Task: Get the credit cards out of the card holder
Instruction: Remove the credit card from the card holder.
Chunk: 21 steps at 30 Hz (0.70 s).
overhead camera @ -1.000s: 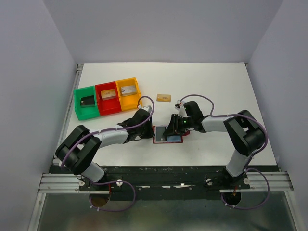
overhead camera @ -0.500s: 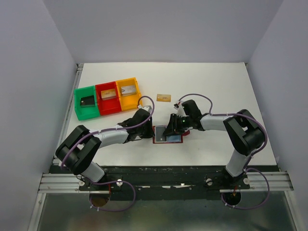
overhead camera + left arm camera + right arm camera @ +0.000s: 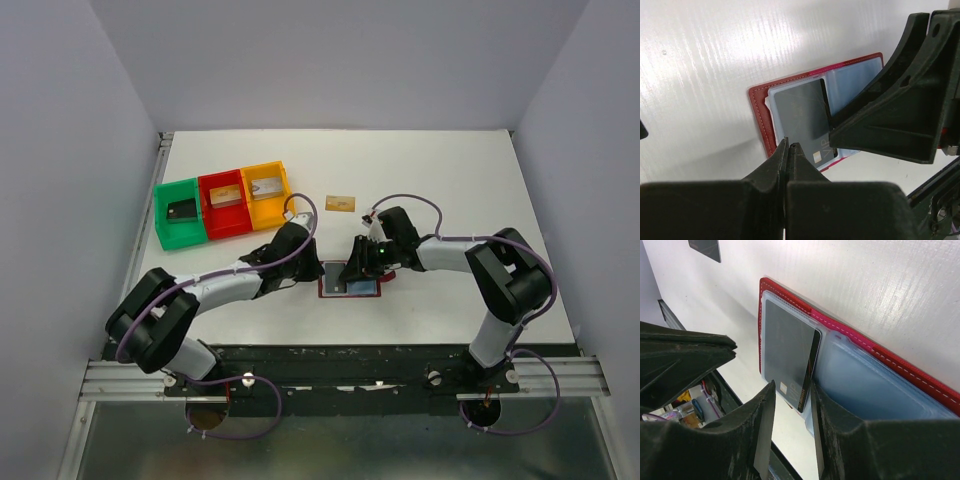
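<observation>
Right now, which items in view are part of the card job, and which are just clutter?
Job:
- card holder, open
- dark card inside it
- gold card, loose
- black card, silver card, third card, one per tray

Lying about:
- green tray
- red tray
- yellow tray

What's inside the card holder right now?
One dark card, sticking partly out on the open card holder's left side. The light blue pocket beside it looks empty where visible, but the right gripper covers part of it. Anything under the card is hidden.
</observation>
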Each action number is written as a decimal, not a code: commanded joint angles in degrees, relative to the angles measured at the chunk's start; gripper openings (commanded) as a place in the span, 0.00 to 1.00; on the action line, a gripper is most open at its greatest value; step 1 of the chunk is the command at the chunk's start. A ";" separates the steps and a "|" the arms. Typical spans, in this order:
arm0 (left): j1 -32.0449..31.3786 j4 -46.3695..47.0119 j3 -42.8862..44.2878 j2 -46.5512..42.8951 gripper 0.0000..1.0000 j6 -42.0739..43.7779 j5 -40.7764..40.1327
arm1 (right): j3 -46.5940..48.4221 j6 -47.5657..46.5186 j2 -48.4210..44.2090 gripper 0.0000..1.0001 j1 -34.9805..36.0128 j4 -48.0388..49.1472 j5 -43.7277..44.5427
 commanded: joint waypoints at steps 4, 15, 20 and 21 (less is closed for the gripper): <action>0.10 1.35 1.38 4.03 0.00 -0.05 1.92 | -0.97 -0.92 0.83 0.43 -0.11 -4.23 4.40; -0.16 2.85 1.73 5.79 0.00 -0.05 2.98 | -0.62 -0.83 1.36 0.43 -0.11 -4.23 4.05; -0.07 1.79 1.73 6.93 0.00 -0.49 2.01 | -0.71 -0.83 1.19 0.44 -0.11 -4.23 4.05; -0.16 1.62 1.82 7.28 0.00 -0.75 1.83 | -0.71 -0.57 1.18 0.44 -0.11 -4.23 4.05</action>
